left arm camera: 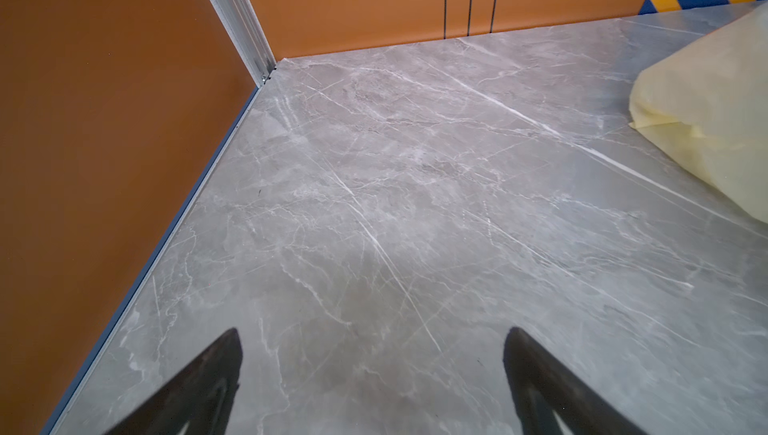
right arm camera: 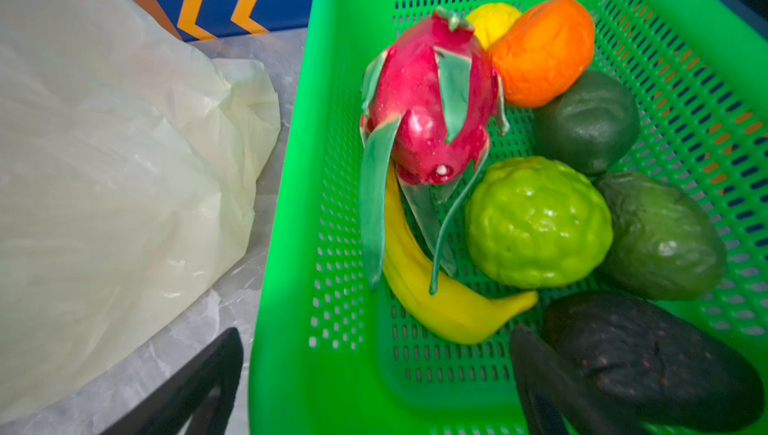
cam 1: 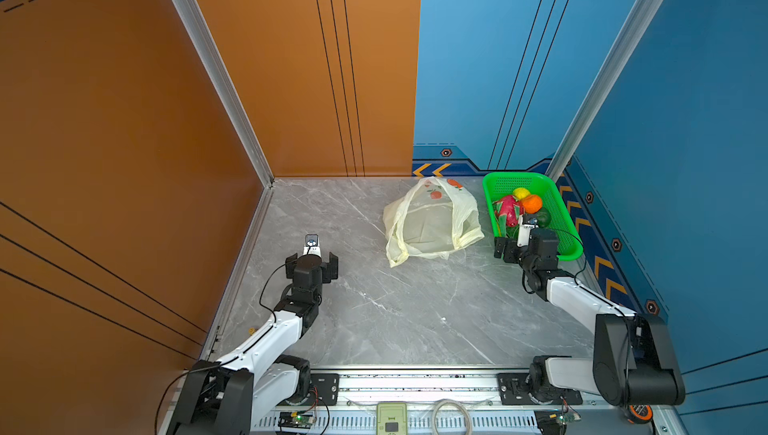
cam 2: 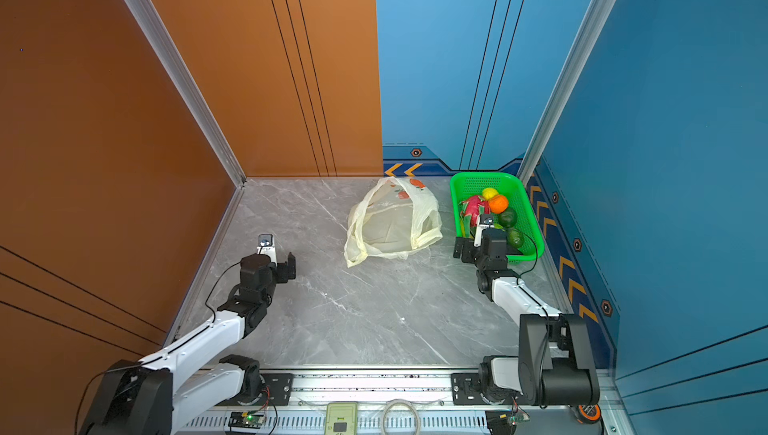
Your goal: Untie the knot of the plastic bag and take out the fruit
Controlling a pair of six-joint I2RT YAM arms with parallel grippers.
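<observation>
The green basket serves as the marker here. All the fruit on show lies inside it: dragon fruit, banana, bumpy green ball, orange, lemon and dark avocados. The plastic bag lies just beside the basket, on the side toward the left arm. It is slack, open-mouthed and untied, and no fruit shape shows through its thin skin.

The right gripper hangs at the basket's near end with its jaws spread wide and nothing between them. One finger is outside the basket wall and the other is above the nearest avocado. The left gripper is likewise spread and empty. It is over the bare table, well apart from the basket, with the bag between the two.

By the look of it, the emptying is finished or nearly so. If the bag needs one more check, it lies sideways from the right gripper, away from the basket. Its long axis runs parallel to the basket's long wall, and the right arm is plainly the nearer one
</observation>
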